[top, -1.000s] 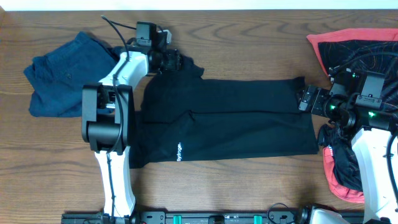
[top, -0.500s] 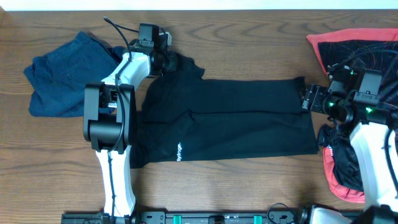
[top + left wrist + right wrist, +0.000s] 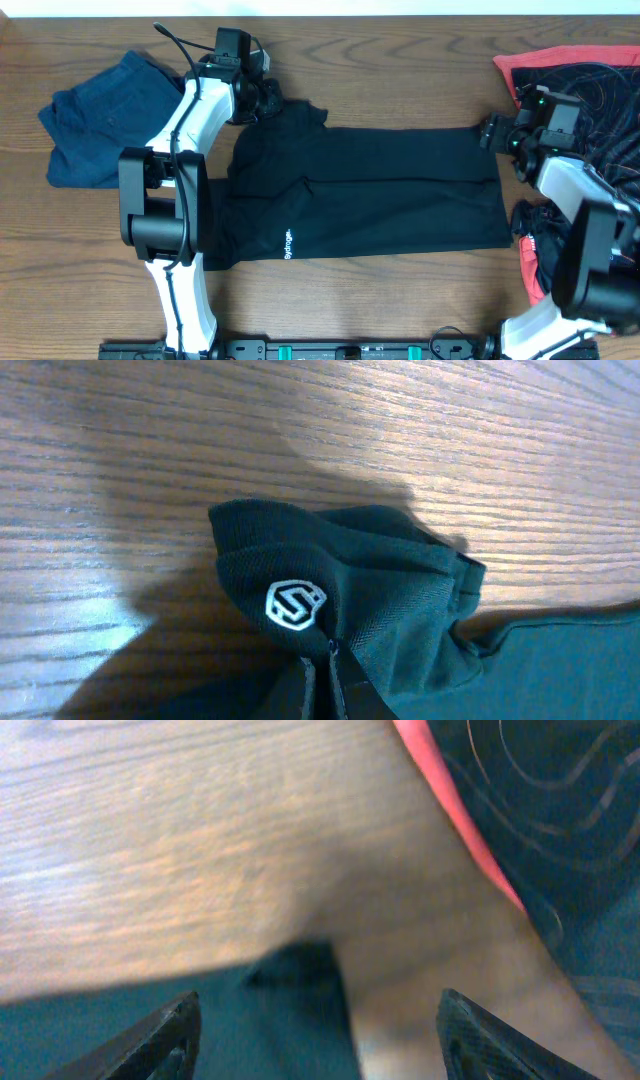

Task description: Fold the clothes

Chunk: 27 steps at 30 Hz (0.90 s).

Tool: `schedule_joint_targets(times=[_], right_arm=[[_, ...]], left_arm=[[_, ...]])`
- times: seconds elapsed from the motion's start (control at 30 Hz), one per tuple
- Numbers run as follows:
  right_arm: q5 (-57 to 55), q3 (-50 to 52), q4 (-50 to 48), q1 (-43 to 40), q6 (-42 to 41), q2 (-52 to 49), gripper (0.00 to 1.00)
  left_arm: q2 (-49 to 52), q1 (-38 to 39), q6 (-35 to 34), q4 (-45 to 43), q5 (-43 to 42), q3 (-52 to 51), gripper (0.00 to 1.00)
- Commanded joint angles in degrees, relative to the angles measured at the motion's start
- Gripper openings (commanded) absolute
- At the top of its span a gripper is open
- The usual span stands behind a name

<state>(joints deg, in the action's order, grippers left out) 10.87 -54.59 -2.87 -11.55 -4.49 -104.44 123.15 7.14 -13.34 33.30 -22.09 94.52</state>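
While left gripper (image 3: pixel 332 678) pinches black garment (image 3: pixel 380 190) | right gripper (image 3: pixel 318 1020) jaws apart

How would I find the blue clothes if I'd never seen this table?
From above, find the wooden table and the big black garment spread across its middle. Go to the table's left end: the crumpled pile there is the navy blue garment. It is the only blue one; the big one is black, and so is the red-trimmed garment at the right end.
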Motion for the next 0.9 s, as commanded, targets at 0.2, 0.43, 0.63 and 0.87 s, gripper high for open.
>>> schedule_joint_targets(times=[0.2,0.43,0.63,0.87], right_arm=[[1.4,-0.3,-7.4,0.6,0.5,-9.5,0.76],[1.1,-0.3,-9.8,2.7,0.1,-11.4,0.72],[0.9,-0.3,-9.7,3.5,-0.9,-11.4,0.57],[-4.1,-0.3,-7.5,3.5,-2.8,-11.4,0.25]], left_arm=[[-0.7,-0.1,-0.5,1.4,0.3,-0.2,0.06],[-0.7,-0.1,-0.5,1.4,0.3,-0.2,0.06],[-0.7,-0.1,-0.5,1.5,0.3,-0.2,0.06],[-0.7,-0.1,-0.5,1.8,0.3,-0.2,0.06]])
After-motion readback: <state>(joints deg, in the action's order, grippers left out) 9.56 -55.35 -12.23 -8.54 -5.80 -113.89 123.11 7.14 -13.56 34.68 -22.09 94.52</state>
